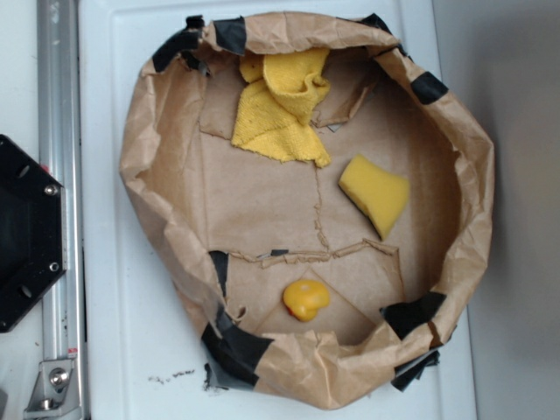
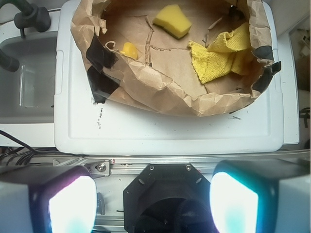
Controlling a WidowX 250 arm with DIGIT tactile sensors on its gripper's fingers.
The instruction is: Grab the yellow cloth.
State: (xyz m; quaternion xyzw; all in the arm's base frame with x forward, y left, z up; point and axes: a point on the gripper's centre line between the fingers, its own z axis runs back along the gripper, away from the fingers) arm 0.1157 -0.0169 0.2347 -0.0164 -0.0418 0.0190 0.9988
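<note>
The yellow cloth [image 1: 282, 105] lies crumpled in the far part of a brown paper bowl [image 1: 166, 149], folded against the back wall. In the wrist view the yellow cloth [image 2: 218, 56] sits at the right side of the bowl. My gripper [image 2: 153, 201] hangs high above the robot's black base, well short of the bowl, open with nothing between its two glowing pads [image 2: 73, 204]. The exterior view does not show the gripper.
A yellow foam wedge [image 1: 374, 194] lies right of centre in the bowl, and a small yellow-orange plastic object [image 1: 305, 299] near its front. The bowl rests on a white board [image 1: 131, 350]. The black robot base [image 1: 26, 232] and a metal rail [image 1: 59, 175] stand at left.
</note>
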